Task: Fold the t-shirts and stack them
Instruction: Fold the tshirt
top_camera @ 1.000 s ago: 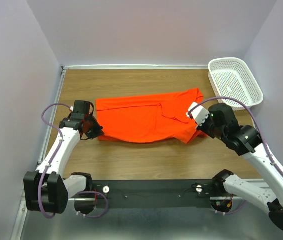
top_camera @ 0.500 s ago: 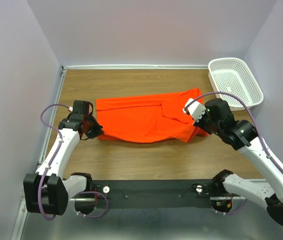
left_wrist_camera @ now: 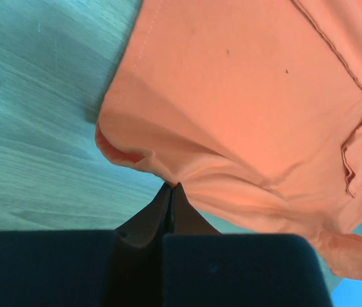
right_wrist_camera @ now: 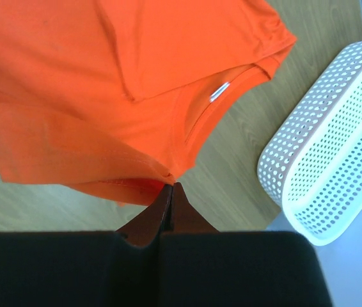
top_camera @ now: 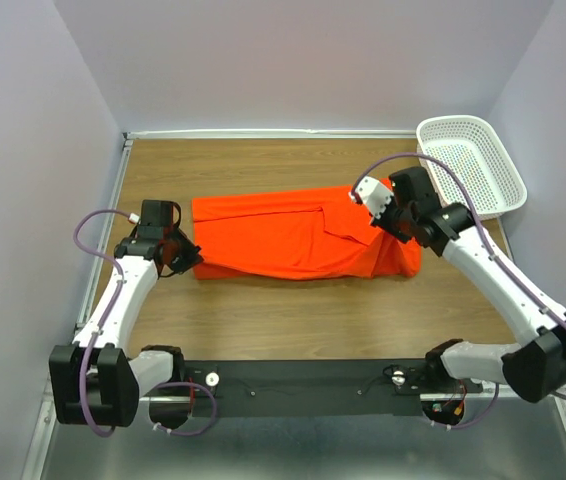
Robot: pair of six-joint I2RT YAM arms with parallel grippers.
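Nearest the basket (right_wrist_camera: 322,173), the t-shirt (top_camera: 283,238) is pinched by the right pincer (right_wrist_camera: 171,187); farthest away, by the left pincer (left_wrist_camera: 171,187). Cloth is puckered at both tips.

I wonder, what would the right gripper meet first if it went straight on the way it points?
The t-shirt: the right gripper is shut on its edge, and more orange cloth lies directly ahead. The basket sits off to the side, apparently out of line.

One t-shirt (top_camera: 283,240), one basket (top_camera: 463,165)
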